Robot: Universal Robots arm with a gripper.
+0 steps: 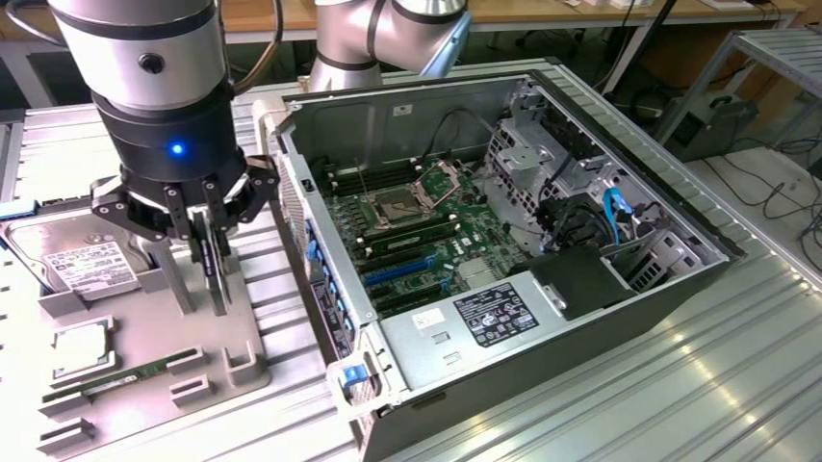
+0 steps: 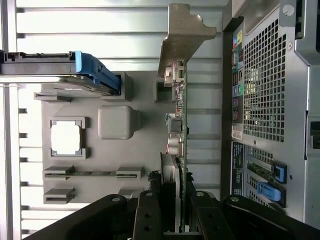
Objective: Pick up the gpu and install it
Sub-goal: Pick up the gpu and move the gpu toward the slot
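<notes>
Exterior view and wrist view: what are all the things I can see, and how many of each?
Ribbed metal table: one, silver-grey, under everything.
Open metal computer case: one, grey and black, at the exterior view's right.
Green motherboard: one, green, inside the case.
Grey plastic holder tray: one, grey, beside the case, at the exterior view's left.
Silver hard drive with white label: one, silver, at the tray's edge.
Square silver processor chip: one, silver, in a tray pocket.
Narrow green RAM stick: one, green, lying in tray slots.
Thin green gpu card with silver metal bracket: one, green, held edge-on above the tray.
Robot arm: one, silver and black, above the tray.
Tool: one, black, closed on the card.
</notes>
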